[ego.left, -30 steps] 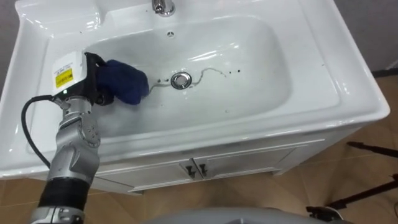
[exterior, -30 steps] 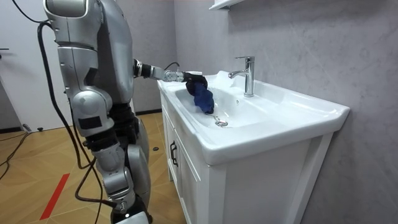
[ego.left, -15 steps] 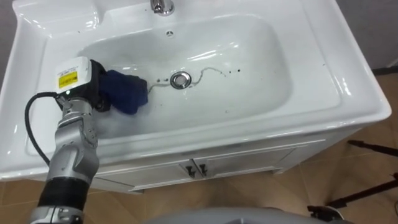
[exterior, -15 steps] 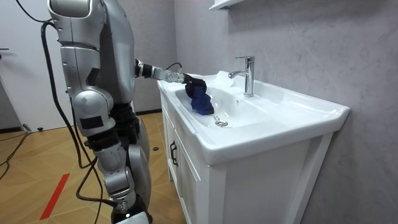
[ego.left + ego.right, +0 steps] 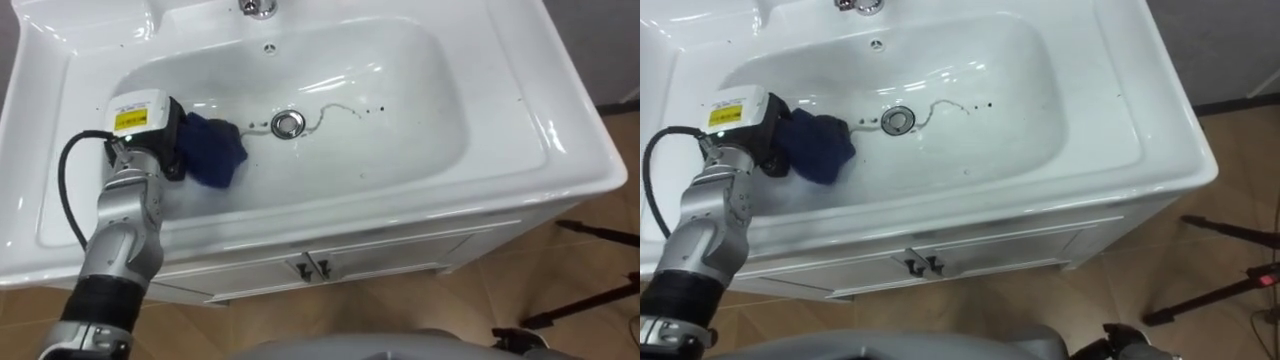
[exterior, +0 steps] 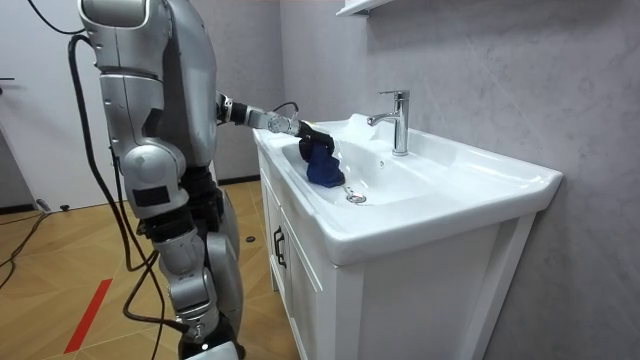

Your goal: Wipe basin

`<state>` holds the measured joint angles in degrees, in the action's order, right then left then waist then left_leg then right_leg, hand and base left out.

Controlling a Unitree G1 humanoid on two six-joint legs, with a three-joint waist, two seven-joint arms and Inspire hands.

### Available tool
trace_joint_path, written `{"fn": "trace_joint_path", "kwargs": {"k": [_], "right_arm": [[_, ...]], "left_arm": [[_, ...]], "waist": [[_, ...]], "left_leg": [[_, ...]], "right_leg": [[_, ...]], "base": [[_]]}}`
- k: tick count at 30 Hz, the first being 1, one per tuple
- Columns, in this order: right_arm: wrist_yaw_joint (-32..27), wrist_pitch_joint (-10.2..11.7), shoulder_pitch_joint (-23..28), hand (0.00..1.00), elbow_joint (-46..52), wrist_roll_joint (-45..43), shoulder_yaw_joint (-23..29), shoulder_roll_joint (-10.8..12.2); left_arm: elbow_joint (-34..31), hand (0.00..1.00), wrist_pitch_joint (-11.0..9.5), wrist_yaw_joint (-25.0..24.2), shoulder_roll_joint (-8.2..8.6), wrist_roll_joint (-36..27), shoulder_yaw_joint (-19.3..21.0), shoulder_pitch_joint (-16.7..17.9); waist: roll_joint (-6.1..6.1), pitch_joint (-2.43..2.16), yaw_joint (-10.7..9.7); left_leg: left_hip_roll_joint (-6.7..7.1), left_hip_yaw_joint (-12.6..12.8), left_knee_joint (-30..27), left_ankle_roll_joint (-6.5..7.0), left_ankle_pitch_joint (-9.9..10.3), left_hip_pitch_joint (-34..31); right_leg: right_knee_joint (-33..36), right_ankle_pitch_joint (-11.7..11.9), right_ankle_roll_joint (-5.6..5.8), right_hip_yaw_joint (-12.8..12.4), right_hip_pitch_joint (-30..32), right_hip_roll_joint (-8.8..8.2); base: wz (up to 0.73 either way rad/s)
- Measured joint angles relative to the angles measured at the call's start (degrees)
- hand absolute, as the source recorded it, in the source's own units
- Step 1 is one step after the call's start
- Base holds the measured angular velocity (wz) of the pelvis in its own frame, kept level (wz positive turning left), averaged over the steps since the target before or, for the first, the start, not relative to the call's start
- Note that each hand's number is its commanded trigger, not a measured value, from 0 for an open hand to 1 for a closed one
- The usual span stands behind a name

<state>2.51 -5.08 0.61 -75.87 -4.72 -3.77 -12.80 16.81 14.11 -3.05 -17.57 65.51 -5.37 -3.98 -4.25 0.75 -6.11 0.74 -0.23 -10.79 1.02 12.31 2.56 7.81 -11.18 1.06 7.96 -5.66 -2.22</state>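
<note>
A dark blue cloth lies bunched on the left floor of the white basin, a little left of the metal drain. My left hand comes in from the lower left and is shut on the cloth's left end, pressing it against the bowl. In the right eye view the cloth and left hand sit the same way. From the room view I stand at the vanity's front, left arm stretched over the rim, hand above the cloth. A thin dirty streak and a few specks run right of the drain.
A chrome faucet stands at the back of the basin, its base at the top edge. The broad white rim surrounds the bowl. Cabinet doors with small handles are below, and wooden floor lies to the right.
My left hand has shifted the cloth slightly along the bowl's floor. The eye views shifted slightly.
</note>
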Motion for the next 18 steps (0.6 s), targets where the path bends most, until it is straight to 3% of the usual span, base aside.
{"fn": "trace_joint_path", "kwargs": {"k": [8, 13, 14, 18], "right_arm": [[0.08, 0.07, -0.23, 0.0, -0.33, -0.14, 0.03, -0.23], [-1.01, 0.09, -0.58, 0.0, -0.51, 0.74, -0.04, -0.1], [-1.25, 0.1, -0.53, 0.0, -0.51, 1.04, -0.03, -0.08], [-2.39, 0.03, 0.17, 0.0, -0.31, 2.01, -0.68, 0.29]], "left_arm": [[0.02, 1.0, 1.7, -1.29, -0.01, 0.56, -1.57, -0.04], [0.14, 1.0, 2.14, -2.26, 0.11, 1.22, -4.21, -0.04], [0.14, 1.0, 2.19, -2.42, 0.36, 1.9, -4.81, -0.03], [0.15, 1.0, 2.82, -2.44, 1.33, 3.99, -7.48, -0.01]], "waist": [[-0.2, -0.07, -0.72], [-0.28, 0.14, -1.62], [0.0, 0.36, -1.86], [0.24, 0.49, -2.18]], "left_leg": [[0.0, 0.3, 0.01, 0.0, 0.0, 0.23], [-0.04, 1.5, 0.04, 0.0, 0.0, 0.87], [-0.05, 1.77, 0.06, 0.0, 0.0, 0.93], [-0.1, 2.6, 0.06, 0.0, 0.0, 1.14]], "right_leg": [[0.01, 0.0, 0.0, -0.5, -0.06, -0.04], [0.04, 0.02, -0.03, -1.68, -0.28, -0.05], [0.11, 0.02, -0.03, -1.89, -0.23, -0.05], [0.4, 0.02, -0.03, -2.43, -0.12, -0.05]], "base": [[-0.01], [-0.11], [-0.1], [-0.06]]}}
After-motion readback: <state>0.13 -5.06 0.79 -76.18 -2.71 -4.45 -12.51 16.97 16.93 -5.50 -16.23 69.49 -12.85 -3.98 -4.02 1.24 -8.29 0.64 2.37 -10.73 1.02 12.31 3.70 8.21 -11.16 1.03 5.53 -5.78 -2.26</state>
